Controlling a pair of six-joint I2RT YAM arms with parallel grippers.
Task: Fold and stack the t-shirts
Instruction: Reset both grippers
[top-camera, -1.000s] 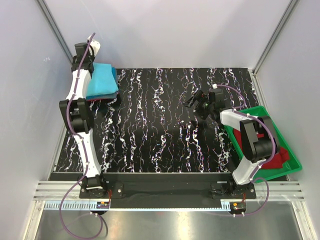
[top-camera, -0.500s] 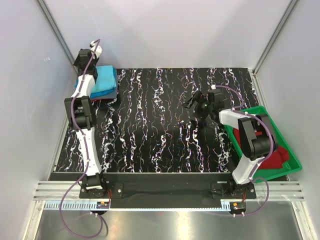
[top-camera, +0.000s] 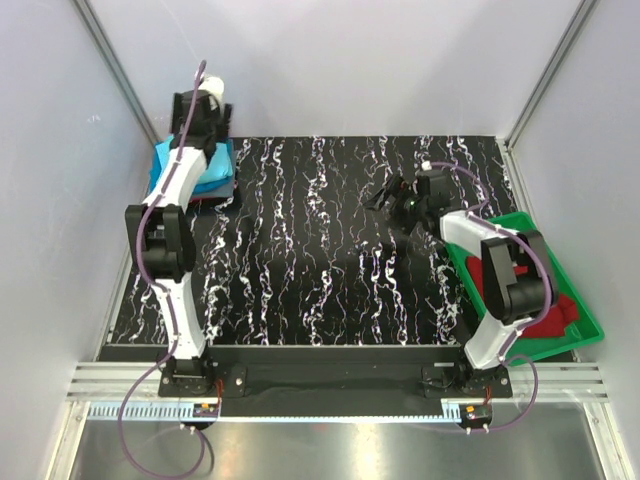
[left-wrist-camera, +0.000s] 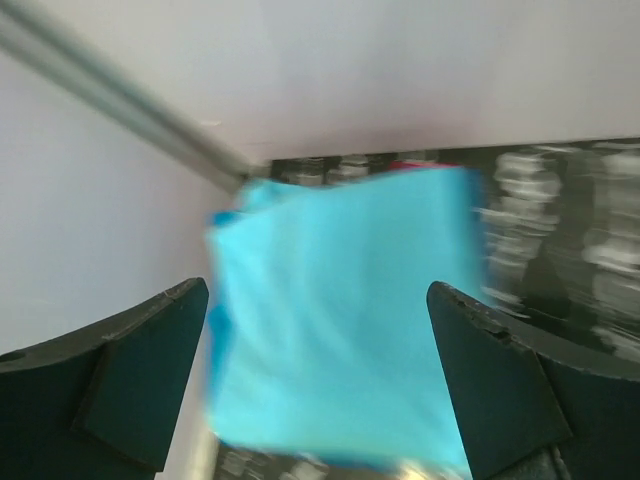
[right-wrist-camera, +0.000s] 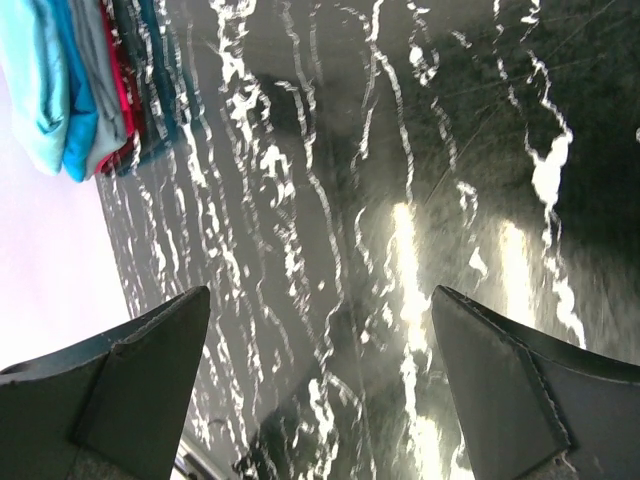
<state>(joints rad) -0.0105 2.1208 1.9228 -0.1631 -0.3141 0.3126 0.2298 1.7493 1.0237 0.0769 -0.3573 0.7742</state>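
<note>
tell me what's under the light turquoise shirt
Edges of a deeper blue shirt, a grey shirt and a dark red shirt show beneath the light turquoise shirt; their covered middles cannot be seen.

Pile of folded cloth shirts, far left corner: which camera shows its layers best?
Right wrist view: the pile of folded cloth shirts shows edge-on, turquoise, blue, grey, red layers distinct. Left wrist: only its blurred turquoise top. Top view: partly hidden by the left arm.

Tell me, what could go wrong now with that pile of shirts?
The left fingers hang open right above the stack, so on pulling away they might snag the turquoise top shirt and unfold it. The stack also sits in a corner of the table, where a nudge could perhaps push it askew.
</note>
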